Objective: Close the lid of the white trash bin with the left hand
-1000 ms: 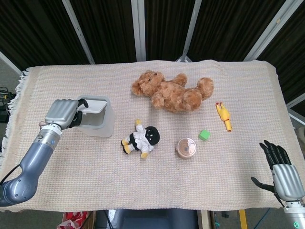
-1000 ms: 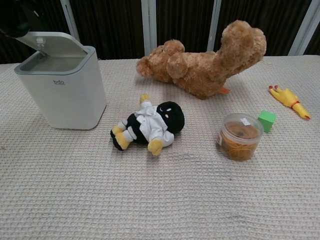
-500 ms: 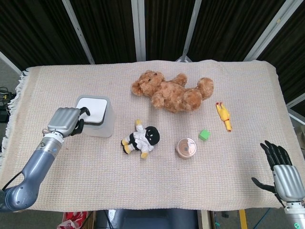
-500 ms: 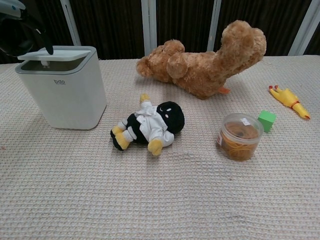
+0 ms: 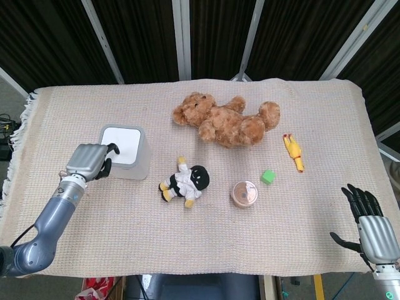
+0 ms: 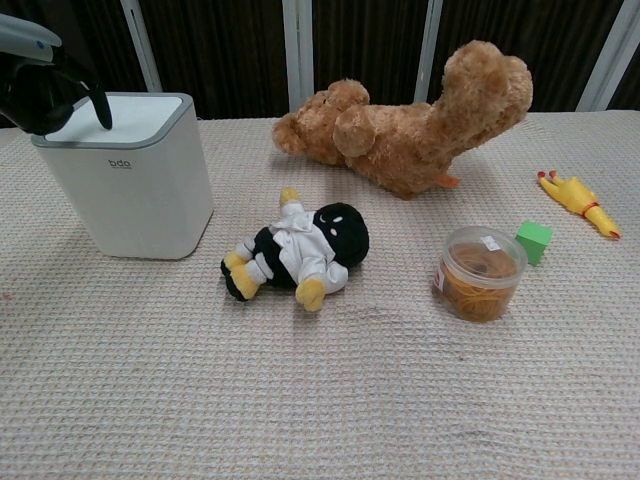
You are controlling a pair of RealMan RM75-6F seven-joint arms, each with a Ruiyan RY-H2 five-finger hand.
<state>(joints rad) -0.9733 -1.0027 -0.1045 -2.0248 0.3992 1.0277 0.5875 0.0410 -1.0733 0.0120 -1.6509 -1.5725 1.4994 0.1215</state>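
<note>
The white trash bin [image 5: 127,164] [image 6: 135,195] stands at the table's left, its lid [image 5: 121,144] [image 6: 128,113] lying flat and level with the rim. My left hand [image 5: 89,160] [image 6: 42,88] is at the bin's left side, fingers curled in over the lid's left edge and holding nothing. Whether the fingertips touch the lid I cannot tell. My right hand [image 5: 369,223] sits at the near right corner, far from the bin, fingers spread and empty; the chest view does not show it.
A small black-and-white doll [image 5: 186,181] [image 6: 300,252] lies just right of the bin. Further right are a brown teddy bear [image 5: 225,122] [image 6: 410,125], a clear tub of rubber bands [image 5: 244,194] [image 6: 479,272], a green cube [image 5: 268,177] [image 6: 534,240] and a yellow rubber chicken [image 5: 292,152] [image 6: 578,203].
The lid has swung down from tilted open to flat on the bin. My left hand has moved down with it, hardly sideways.
</note>
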